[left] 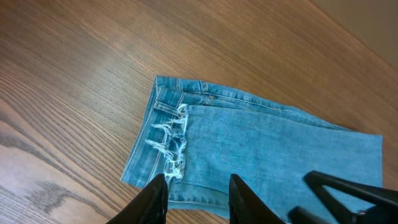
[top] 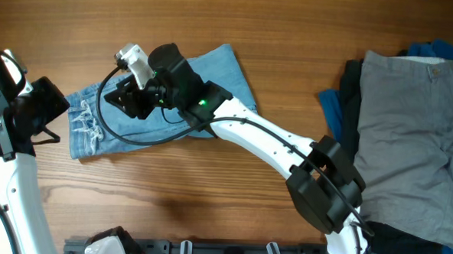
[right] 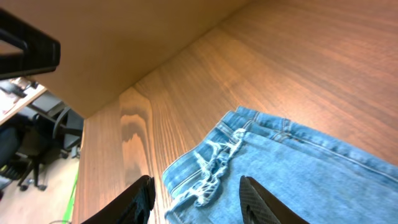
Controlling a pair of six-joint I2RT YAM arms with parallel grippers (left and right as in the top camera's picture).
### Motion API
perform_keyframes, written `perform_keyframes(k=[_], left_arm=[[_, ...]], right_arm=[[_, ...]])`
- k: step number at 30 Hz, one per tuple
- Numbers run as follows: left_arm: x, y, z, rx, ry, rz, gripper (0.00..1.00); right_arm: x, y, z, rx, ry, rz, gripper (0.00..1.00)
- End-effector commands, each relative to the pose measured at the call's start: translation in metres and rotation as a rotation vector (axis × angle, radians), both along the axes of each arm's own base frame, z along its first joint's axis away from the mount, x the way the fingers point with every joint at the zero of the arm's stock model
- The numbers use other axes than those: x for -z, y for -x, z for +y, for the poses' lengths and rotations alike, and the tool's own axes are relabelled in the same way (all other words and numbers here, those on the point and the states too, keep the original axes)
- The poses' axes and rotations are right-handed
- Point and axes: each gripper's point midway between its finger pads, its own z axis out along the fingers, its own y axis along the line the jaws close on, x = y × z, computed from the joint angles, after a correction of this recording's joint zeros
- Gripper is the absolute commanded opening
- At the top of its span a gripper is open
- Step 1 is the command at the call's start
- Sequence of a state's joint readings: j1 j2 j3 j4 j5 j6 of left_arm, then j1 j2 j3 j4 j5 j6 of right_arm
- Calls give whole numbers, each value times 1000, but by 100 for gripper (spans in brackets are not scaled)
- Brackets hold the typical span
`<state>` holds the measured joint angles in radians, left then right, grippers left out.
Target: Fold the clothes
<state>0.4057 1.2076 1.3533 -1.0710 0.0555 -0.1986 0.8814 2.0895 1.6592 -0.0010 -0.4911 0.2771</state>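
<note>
The light-blue denim jeans [top: 175, 86] lie folded into a compact rectangle on the wooden table, left of centre, with frayed white threads at their left end [left: 171, 146]. My right gripper [top: 124, 99] hovers over the left half of the jeans; in the right wrist view its fingers [right: 196, 202] are open and empty above the frayed end [right: 214, 168]. My left gripper [left: 198, 202] is open and empty, just off the left end of the jeans [left: 273, 149]. It sits at the far left in the overhead view [top: 47, 111].
A pile of clothes lies at the right: a grey garment [top: 410, 127] on top, black fabric [top: 355, 83] and bright-blue fabric [top: 333, 109] under it. The right arm [top: 264, 140] crosses the table's middle. A black rail [top: 229, 253] runs along the front edge.
</note>
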Motion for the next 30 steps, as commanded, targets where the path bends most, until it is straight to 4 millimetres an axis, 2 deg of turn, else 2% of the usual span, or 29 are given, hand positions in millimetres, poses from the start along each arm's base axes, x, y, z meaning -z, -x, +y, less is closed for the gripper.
perform_keyframes(k=[1,4,6,7,9,11,13,15,16,18,22,23,24,25,26,28,30], left_arm=[[-9,-4,-11,50,27,-36,33],[-8,-6,-15,65,46,-41,35],[-5,-8,-17,76,66,-35,36],[1,-10,-23,95,101,-22,36],[16,-12,-25,105,138,14,32],[35,-15,-24,100,166,69,29],[62,-18,-25,102,215,145,31],[88,-22,-31,114,287,211,41],[104,-26,-32,116,322,254,50],[122,-30,-30,111,345,300,62],[146,-33,-29,105,376,363,68],[149,-33,-29,104,382,373,69],[151,-33,-29,103,384,378,70],[152,-33,-29,112,380,380,71],[152,-33,-29,127,373,380,71],[153,-30,-23,115,342,395,72],[154,-30,-19,106,321,401,72]], right_arm=[[-6,-7,-5,0,-5,-3,48],[10,-34,-42,89,86,64,49],[24,-51,-73,147,157,138,48],[40,-67,-109,213,225,218,43],[62,-85,-160,304,307,330,33],[85,-95,-206,390,387,439,12],[111,-95,-248,432,474,532,6],[137,-87,-275,415,545,580,6],[157,-78,-284,391,583,615,6],[176,-66,-286,306,613,617,5],[207,-48,-293,241,685,650,9],[216,-44,-299,248,721,667,34],[227,-42,-308,284,775,695,39],[233,-42,-316,337,817,719,19],[238,-42,-323,384,850,736,9],[241,-45,-334,447,894,741,7],[236,-51,-351,502,926,734,5]])
